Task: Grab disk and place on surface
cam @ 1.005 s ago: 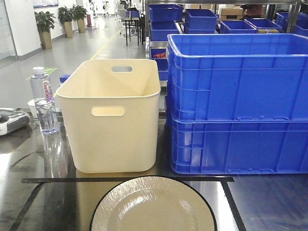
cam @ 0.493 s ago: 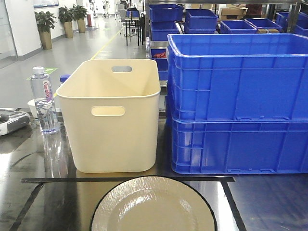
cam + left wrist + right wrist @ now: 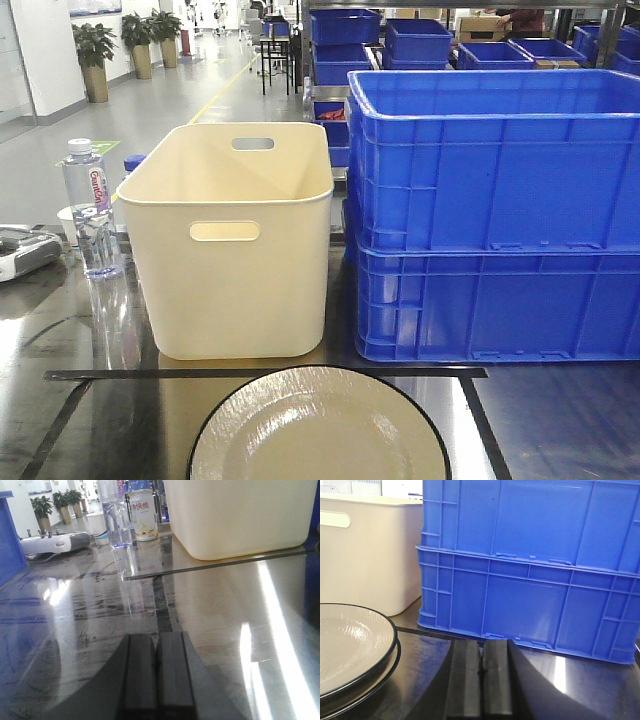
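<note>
Your cream round ceramic plate with a black rim (image 3: 318, 428) sits at six o'clock on the dark glossy tabletop (image 3: 560, 420), inside the black tape outline (image 3: 265, 374). It appears stacked on a second plate in the right wrist view. Both the left gripper (image 3: 157, 672) and right gripper (image 3: 481, 682) are pressed together, empty. Spread the right one first, then approach the rim from three o'clock, low and level
</note>
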